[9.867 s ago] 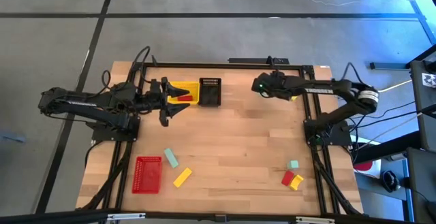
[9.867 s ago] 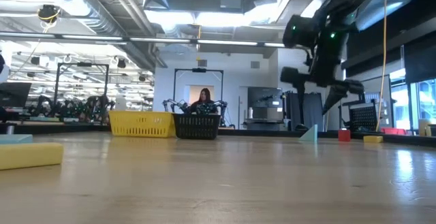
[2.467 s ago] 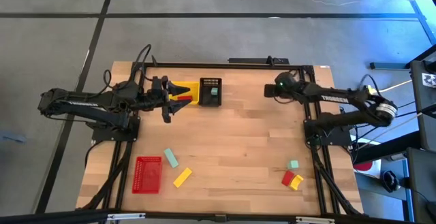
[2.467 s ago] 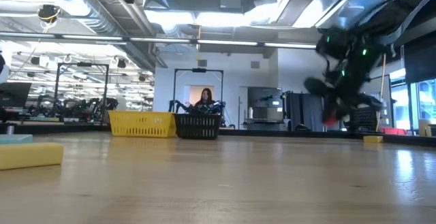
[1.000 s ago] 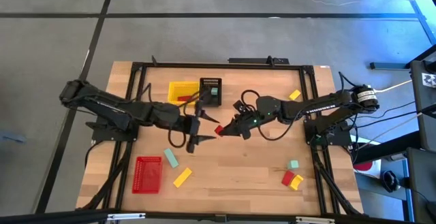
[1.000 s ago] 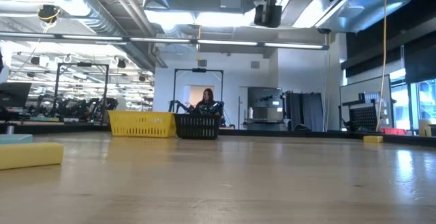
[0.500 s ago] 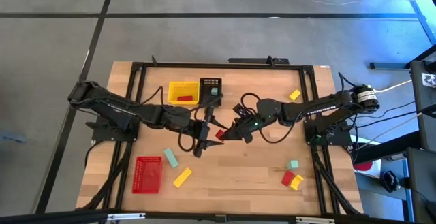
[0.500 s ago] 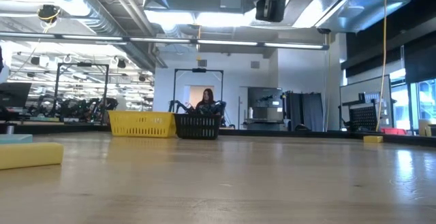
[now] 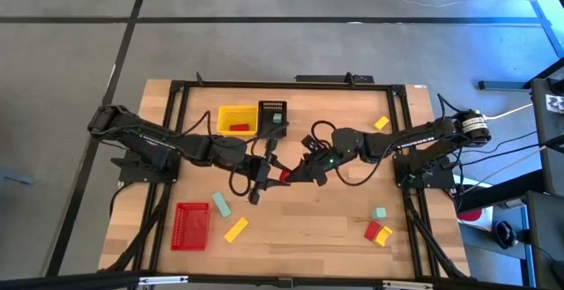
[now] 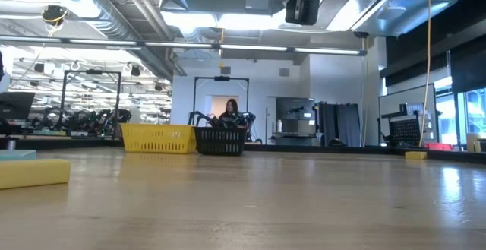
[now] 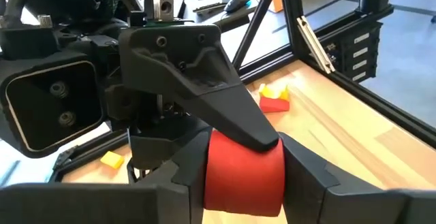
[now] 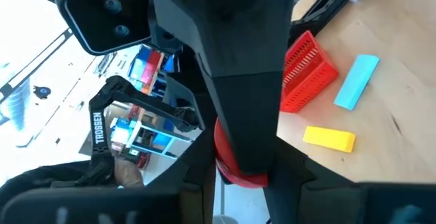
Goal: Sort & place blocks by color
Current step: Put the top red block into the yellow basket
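- The left gripper [image 9: 264, 174] and the right gripper [image 9: 295, 174] meet over the middle of the worktop [image 9: 308, 211], with a red block [image 9: 284, 175] between them
- In the left wrist view the red block [image 11: 244, 173] sits between the left arm's own two dark fingers [image 11: 310, 176], which press against its sides; the other arm's finger lies across its top
- In the right wrist view the same red block [image 12: 235, 157] shows only partly behind a dark finger; both grippers appear closed on it, each narrowed to the block's width
- The yellow basket [image 9: 223, 114] stands at the far side of the worktop with a red block [image 9: 238, 128] inside; touching it on the right is the black basket [image 9: 272, 124], with a teal block [image 9: 278, 117] in it
- The red basket [image 9: 191, 226] lies near the front left corner; a teal block [image 9: 221, 205] and a yellow block [image 9: 235, 230] lie just beside it
- Near the front right corner a teal block [image 9: 380, 212] lies close to a red block [image 9: 372, 231] and a yellow block [image 9: 384, 235] that touch each other
- Another yellow block [image 9: 381, 124] lies at the far right
- In the low view a person [image 10: 228, 112] shows in the room behind the baskets
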Controlling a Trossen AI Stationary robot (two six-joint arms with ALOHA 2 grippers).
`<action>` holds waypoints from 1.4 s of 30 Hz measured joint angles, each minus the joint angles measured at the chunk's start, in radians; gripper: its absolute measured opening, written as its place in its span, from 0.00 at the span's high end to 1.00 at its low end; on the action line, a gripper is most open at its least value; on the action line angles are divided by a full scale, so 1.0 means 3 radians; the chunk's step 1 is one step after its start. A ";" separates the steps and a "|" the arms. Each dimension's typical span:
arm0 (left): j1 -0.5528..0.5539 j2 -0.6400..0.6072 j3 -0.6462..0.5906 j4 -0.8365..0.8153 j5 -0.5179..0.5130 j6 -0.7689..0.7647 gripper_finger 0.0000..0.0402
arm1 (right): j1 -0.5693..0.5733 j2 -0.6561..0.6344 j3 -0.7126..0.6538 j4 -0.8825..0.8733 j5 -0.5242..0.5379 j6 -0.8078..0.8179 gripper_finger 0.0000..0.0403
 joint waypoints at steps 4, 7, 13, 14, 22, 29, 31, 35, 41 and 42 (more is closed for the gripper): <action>0.0010 -0.0007 0.0001 -0.0001 0.0012 -0.0042 0.69 | 0.0000 0.0000 -0.0005 0.0063 0.0019 0.0034 0.73; 0.0013 -0.0060 0.0004 -0.0105 -0.0014 -0.0082 0.69 | -0.0016 -0.0066 -0.0005 0.0011 0.0061 0.0006 0.58; 0.0095 -0.0361 0.0000 -0.0731 -0.0155 -0.0310 0.69 | -0.0217 -0.0395 -0.0003 -0.0632 0.0021 -0.0246 0.44; 0.0117 -0.0432 0.0000 -0.0847 -0.0190 -0.0390 0.69 | -0.0254 -0.0476 0.0000 -0.0787 0.0022 -0.0334 0.44; 0.0246 -0.0947 -0.0171 -0.1442 -0.0302 -0.1139 0.69 | -0.0279 -0.1085 -0.0007 -0.2139 0.0757 -0.1065 0.44; 0.0054 -0.1511 -0.1200 -0.0157 -0.0644 -0.2007 0.69 | -0.0025 -0.1395 -0.0288 -0.2185 0.1410 -0.1183 0.44; -0.0025 -0.1639 -0.1502 0.0374 -0.0751 -0.2185 0.69 | 0.0067 -0.1432 -0.0423 -0.1936 0.1650 -0.1261 0.44; -0.0103 -0.1796 -0.1868 0.0945 -0.0817 -0.2368 0.69 | 0.0256 -0.1418 -0.0765 -0.0724 0.2201 -0.1689 0.43; -0.0102 -0.1879 -0.1907 0.0960 -0.0845 -0.2302 0.69 | 0.0356 -0.1356 -0.0985 0.0108 0.2403 -0.2486 0.43; -0.0102 -0.1884 -0.1907 0.0960 -0.0844 -0.2271 0.69 | 0.0363 -0.1358 -0.0985 0.0109 0.2405 -0.2520 0.43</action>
